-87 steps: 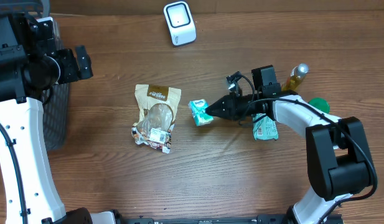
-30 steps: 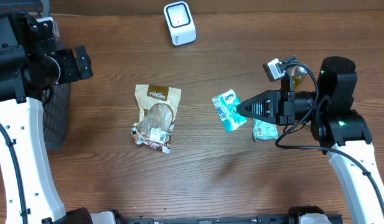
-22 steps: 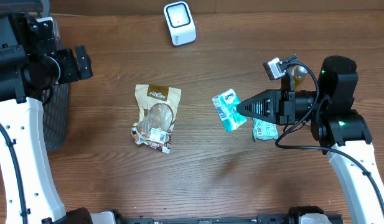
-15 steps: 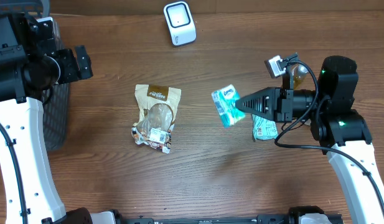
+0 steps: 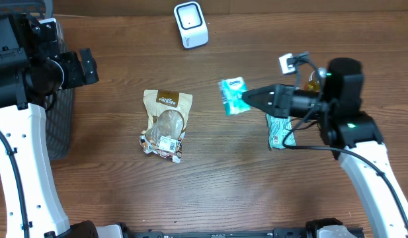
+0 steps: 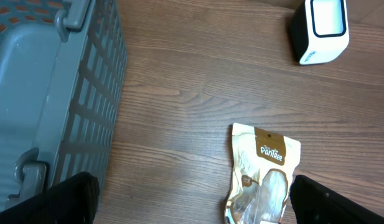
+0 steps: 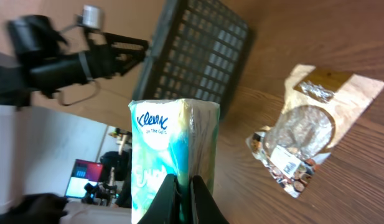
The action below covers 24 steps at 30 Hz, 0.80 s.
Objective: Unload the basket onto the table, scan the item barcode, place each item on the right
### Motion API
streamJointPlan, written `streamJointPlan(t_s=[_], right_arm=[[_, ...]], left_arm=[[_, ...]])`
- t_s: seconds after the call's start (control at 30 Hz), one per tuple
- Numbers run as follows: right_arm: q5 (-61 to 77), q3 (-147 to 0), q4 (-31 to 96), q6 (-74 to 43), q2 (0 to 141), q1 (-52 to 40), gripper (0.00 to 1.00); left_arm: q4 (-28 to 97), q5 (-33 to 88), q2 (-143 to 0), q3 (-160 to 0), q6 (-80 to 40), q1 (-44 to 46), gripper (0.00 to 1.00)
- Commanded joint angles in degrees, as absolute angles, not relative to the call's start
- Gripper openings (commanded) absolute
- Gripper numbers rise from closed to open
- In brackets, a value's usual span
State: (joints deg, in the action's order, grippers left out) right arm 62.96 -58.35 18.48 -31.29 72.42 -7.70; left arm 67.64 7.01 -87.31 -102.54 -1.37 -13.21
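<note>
My right gripper is shut on a teal Kleenex tissue pack and holds it in the air right of the table's middle. In the right wrist view the pack stands upright, its edge pinched between the two dark fingers. No barcode shows on the faces in view. The white scanner stands at the back of the table, well beyond the pack; it also shows in the left wrist view. My left gripper hangs open at the far left, above the basket's edge, holding nothing.
A tan snack pouch lies left of centre. A grey basket sits at the left edge. A green packet and an amber bottle lie under the right arm.
The right gripper has carried the tissue pack toward the back of the table and slightly right, turning it as it went. The left arm has not moved.
</note>
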Motion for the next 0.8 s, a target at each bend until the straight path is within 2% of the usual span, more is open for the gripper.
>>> streamJointPlan(t_s=[0.0, 0.27, 0.5, 0.77], right_arm=[[54.5, -58.9, 18.5, -29.1, 75.2, -11.2, 0.04], [49.0, -58.9, 18.7, -25.0, 81.1, -17.9, 0.04], [35.5, -58.9, 23.0, -25.0, 87.1, -22.6, 0.04], [26.7, -58.9, 25.7, -25.0, 91.9, -24.0, 0.04]], left_arm=[[67.4, 6.9, -87.4, -103.2, -1.7, -13.1, 1.0], [67.4, 6.9, -87.4, -103.2, -1.7, -13.1, 1.0], [67.4, 6.9, -87.4, -103.2, -1.7, -13.1, 1.0], [67.5, 6.9, -87.4, -103.2, -1.7, -13.1, 0.99]])
